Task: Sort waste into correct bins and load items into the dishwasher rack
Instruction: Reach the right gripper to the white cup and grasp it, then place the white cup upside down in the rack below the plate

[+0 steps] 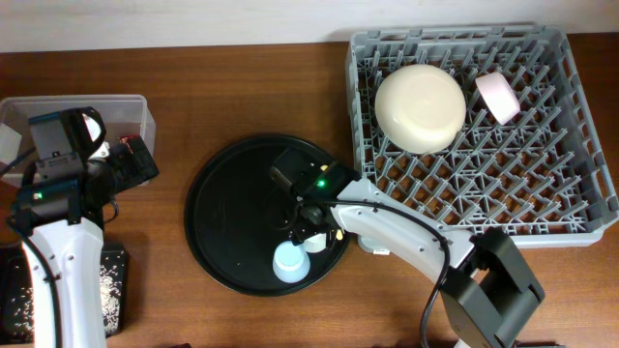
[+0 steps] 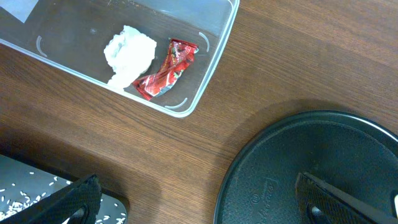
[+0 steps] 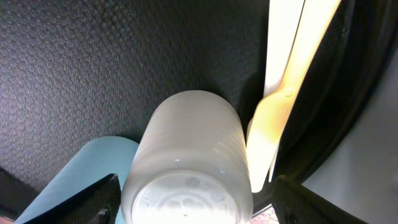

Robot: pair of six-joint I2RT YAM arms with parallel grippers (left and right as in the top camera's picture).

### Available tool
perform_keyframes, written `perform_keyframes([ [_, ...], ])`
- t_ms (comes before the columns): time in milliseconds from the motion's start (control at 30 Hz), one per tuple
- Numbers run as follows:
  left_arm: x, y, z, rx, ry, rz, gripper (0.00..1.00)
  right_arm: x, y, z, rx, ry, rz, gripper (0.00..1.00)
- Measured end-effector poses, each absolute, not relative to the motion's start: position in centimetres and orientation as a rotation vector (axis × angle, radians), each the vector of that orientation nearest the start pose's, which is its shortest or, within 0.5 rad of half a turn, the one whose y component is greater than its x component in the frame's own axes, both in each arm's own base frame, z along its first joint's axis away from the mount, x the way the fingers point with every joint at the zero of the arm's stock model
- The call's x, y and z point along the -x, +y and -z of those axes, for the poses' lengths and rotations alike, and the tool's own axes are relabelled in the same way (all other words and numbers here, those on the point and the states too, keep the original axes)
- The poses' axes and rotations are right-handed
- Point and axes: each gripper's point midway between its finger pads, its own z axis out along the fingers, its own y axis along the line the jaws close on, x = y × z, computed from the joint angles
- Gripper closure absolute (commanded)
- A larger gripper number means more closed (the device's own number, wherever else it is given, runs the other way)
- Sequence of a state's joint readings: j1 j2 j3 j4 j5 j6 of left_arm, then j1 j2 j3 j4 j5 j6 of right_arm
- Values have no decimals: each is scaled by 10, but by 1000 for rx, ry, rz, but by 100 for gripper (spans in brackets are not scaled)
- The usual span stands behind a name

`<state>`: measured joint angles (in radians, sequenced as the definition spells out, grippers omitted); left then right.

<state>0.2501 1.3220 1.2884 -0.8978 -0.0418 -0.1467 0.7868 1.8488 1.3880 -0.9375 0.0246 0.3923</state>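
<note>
Our right gripper (image 1: 308,230) hangs over the round black tray (image 1: 232,193), its jaws spread wide to either side of the white cup (image 3: 186,155). The cup's base faces the wrist camera. A dark sliver shows between the cup and the finger (image 3: 298,202) on the cutlery side, so we read the gripper as not yet closed on it. Between that finger and the cup lies the pale plastic cutlery (image 3: 283,81), its end right against the cup; whether they touch we cannot tell. Outside the other finger, just beside the white cup, stands the light blue cup (image 1: 291,263).

Our left gripper (image 2: 198,183) is spread wide and holds nothing, with bare worktop (image 2: 186,149) beneath it. Ahead of it lies the clear tub (image 2: 74,28), with the paper wad (image 2: 129,53) and the red wrapper (image 2: 166,70) side by side inside. By one finger is a corner of the shallow black tray (image 2: 37,183), strewn with rice grains (image 2: 18,200); by the other is the round tray's rim.

Close to the right gripper, past the round tray, the dishwasher rack (image 1: 542,208) holds the cream bowl (image 1: 420,106) upside down. The pink bowl (image 1: 498,97) sits tilted among the pegs just beside it.
</note>
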Motion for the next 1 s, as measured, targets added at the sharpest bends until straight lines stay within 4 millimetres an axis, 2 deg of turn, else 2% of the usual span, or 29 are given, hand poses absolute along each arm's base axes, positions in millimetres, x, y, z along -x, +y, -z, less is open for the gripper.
perform_keyframes([
  [100, -336, 93, -224, 510, 2451, -95, 1, -269, 269, -70, 586, 2935, -138, 15],
  [167, -336, 93, -224, 510, 2451, -95, 1, -269, 269, -70, 588, 2936, -142, 8],
  [233, -336, 93, -224, 510, 2451, -95, 1, -270, 271, -70, 587, 2932, -152, 8],
  [300, -336, 93, -224, 510, 2451, -95, 1, -270, 272, -61, 584, 2921, -163, 8],
  [333, -336, 93, -224, 510, 2451, -95, 1, -268, 269, -53, 584, 2926, -158, 14],
  [400, -336, 93, -224, 510, 2451, -95, 1, -270, 272, -52, 581, 2911, -172, 23],
  [433, -336, 93, -224, 510, 2451, -95, 1, -271, 273, -52, 584, 2905, -177, 30],
  [467, -336, 93, -224, 510, 2451, -95, 1, -272, 273, -53, 580, 2902, -180, 43],
  [600, -336, 93, -224, 510, 2451, -95, 1, -274, 273, -54, 575, 2893, -174, 55],
  [667, -336, 93, -224, 510, 2451, -95, 1, -273, 273, -58, 578, 2900, -170, 55],
  [733, -336, 93, -224, 510, 2451, -95, 1, -280, 280, -76, 574, 2884, -186, 56],
  [800, -336, 93, -224, 510, 2451, -95, 1, -296, 296, -114, 578, 2818, -241, 57],
  [900, -336, 93, -224, 511, 2453, -95, 1, -304, 299, -174, 596, 2772, -265, 59],
  [933, -336, 93, -224, 510, 2451, -95, 1, -312, 290, -199, 577, 2752, -271, 59],
  [967, -336, 93, -224, 511, 2452, -95, 1, -320, 277, -210, 535, 2753, -266, 59],
  [1000, -336, 93, -224, 511, 2452, -95, 1, -334, 247, -213, 459, 2785, -231, 59],
])
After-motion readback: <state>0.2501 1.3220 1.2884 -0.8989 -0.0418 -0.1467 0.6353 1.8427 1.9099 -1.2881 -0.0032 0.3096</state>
